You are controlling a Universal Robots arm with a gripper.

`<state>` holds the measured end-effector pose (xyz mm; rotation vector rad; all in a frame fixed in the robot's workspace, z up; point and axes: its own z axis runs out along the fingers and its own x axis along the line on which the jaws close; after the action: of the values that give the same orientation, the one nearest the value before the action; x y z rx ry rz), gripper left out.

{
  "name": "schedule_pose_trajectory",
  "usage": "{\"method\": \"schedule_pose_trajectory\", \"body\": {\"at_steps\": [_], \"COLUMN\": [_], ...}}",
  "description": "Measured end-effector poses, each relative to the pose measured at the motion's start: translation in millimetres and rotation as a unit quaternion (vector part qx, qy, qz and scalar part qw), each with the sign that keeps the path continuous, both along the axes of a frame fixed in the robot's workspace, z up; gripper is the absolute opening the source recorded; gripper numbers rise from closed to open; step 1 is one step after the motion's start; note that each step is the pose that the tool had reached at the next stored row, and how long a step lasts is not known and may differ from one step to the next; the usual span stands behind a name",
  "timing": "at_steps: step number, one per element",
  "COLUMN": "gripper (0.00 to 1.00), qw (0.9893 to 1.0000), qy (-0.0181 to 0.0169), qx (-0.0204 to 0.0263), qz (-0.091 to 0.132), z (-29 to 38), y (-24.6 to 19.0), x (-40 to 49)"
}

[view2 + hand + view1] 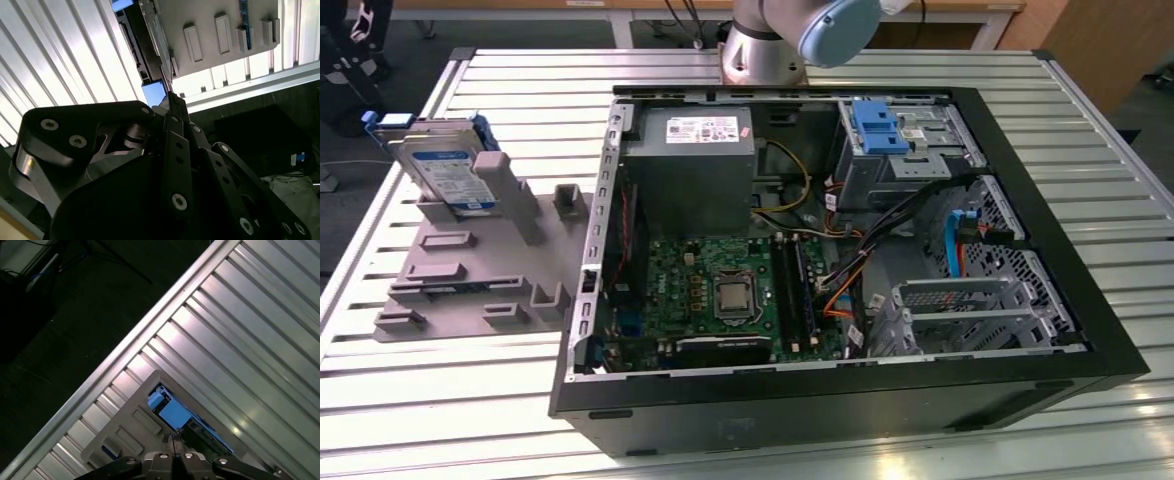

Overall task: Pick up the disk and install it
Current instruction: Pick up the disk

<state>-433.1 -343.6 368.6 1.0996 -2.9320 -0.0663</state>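
Observation:
The disk [447, 165] stands on edge in a grey holder [467, 270] at the exterior view's left, beside the open computer case [1041, 300]. It is silver with a white-and-blue label and blue side rails. In both wrist views my gripper [174, 442] hangs well above the holder [135, 425], its fingertips pressed together with nothing between them. The disk's blue top [175, 415] lies just beyond those tips. In the second wrist view the gripper [169, 95] points at the disk [154, 92] in the holder [215, 30].
Inside the case sit a grey power supply [687, 150], a motherboard [720, 290], a blue bracket on a metal cage [881, 130] and a silver drive bay [961, 310]. The arm's base [774, 40] stands behind the case on the slatted table [454, 400].

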Motion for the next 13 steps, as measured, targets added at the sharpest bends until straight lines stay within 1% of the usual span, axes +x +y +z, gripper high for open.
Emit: {"method": "schedule_pose_trajectory", "body": {"at_steps": [13], "gripper": [0.11], "qw": [0.9999], "qy": [0.0], "qx": [0.0], "qz": [-0.016], "z": [0.0], "y": [0.0], "x": [0.0]}}
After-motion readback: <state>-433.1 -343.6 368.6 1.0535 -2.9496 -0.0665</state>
